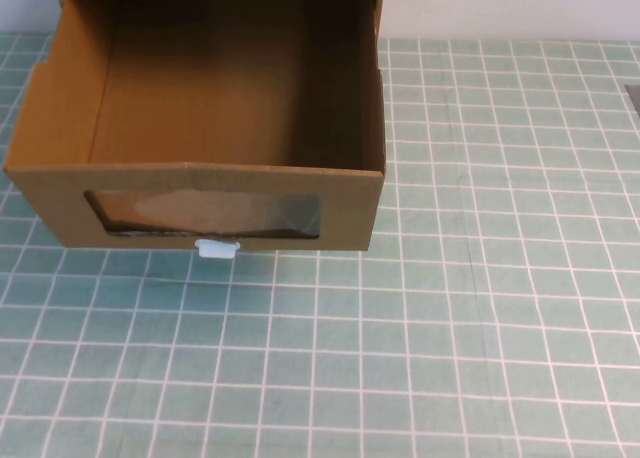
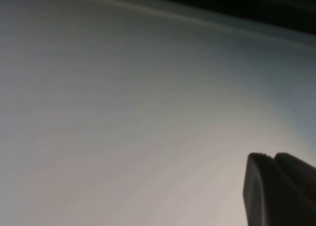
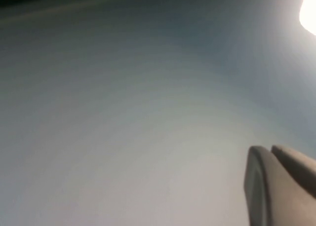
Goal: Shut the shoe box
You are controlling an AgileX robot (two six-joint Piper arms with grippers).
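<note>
Brown cardboard drawer-style shoe box [image 1: 200,193] pulled open toward the robot, window front and small white pull tab [image 1: 217,248] facing it. Left gripper [image 2: 279,189] and right gripper [image 3: 279,184] both out of the high view, aimed at blank wall; finger state: both look closed. Box well clear of both, left of centre on the green gridded worktop [image 1: 450,328].

The high view looks steeply down from the robot's own side onto a green gridded mat [image 1: 480,328], with the open shoe box [image 1: 200,118] close under it at the upper left. The left wrist view faces a plain pale surface; only part of the left gripper [image 2: 279,189] enters at one corner. The right wrist view does likewise, showing part of the right gripper [image 3: 279,184]. Neither wrist view shares anything recognisable with the high view.
</note>
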